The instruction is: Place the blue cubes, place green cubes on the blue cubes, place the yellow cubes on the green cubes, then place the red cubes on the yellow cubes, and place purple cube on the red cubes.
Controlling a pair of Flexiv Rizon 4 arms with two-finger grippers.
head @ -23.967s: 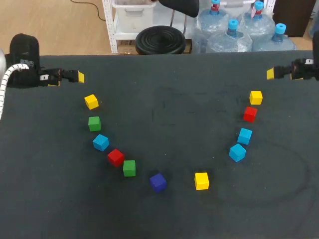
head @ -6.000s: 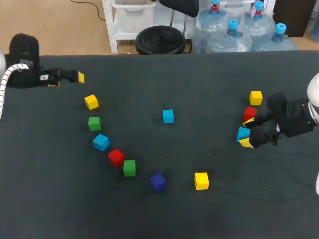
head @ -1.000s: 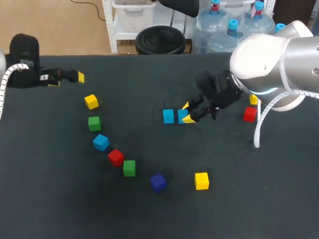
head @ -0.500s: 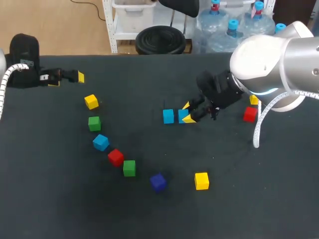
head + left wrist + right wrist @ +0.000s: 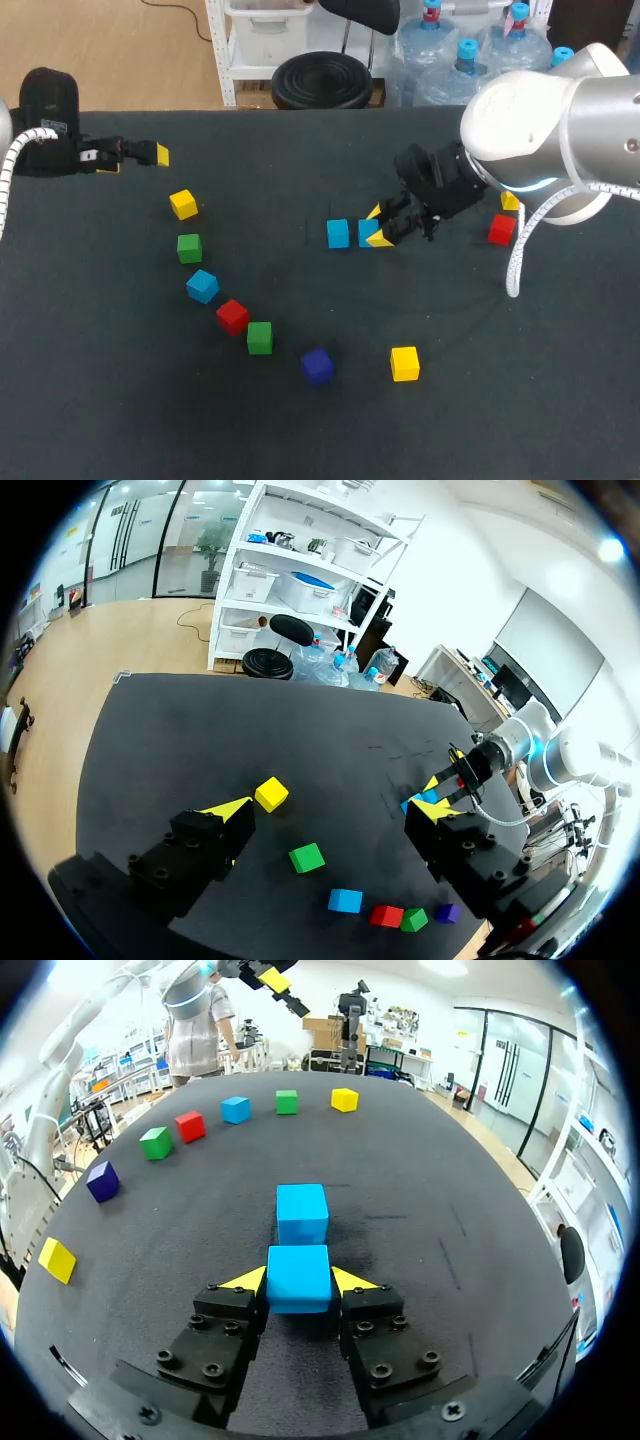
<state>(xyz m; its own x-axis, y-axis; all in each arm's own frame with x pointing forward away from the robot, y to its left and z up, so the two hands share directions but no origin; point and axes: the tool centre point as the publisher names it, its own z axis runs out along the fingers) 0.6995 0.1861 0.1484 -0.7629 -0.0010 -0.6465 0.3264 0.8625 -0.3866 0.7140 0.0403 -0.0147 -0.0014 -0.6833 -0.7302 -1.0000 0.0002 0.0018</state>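
Right gripper [image 5: 299, 1282] pinching a blue cube [image 5: 298, 1270] at the middle of the table [image 5: 300, 430], just beside a second blue cube [image 5: 301, 1212]. Left gripper [image 5: 327, 812] spread wide near the far left corner; purple cube [image 5: 317, 365] near the front edge, well apart

The left gripper [image 5: 328, 812] is hovering over the dark table [image 5: 180, 730], fingers spread wide with nothing between them.
6 cubes are lying in a curved line ahead of it: yellow cube [image 5: 271, 793], green cube [image 5: 307, 857], near blue cube [image 5: 345, 900], red cube [image 5: 385, 916], second green cube [image 5: 414, 919], purple cube [image 5: 447, 913]. Far across the table, the right gripper [image 5: 436, 793] is sitting with its yellow tips at a far blue cube [image 5: 418, 801].
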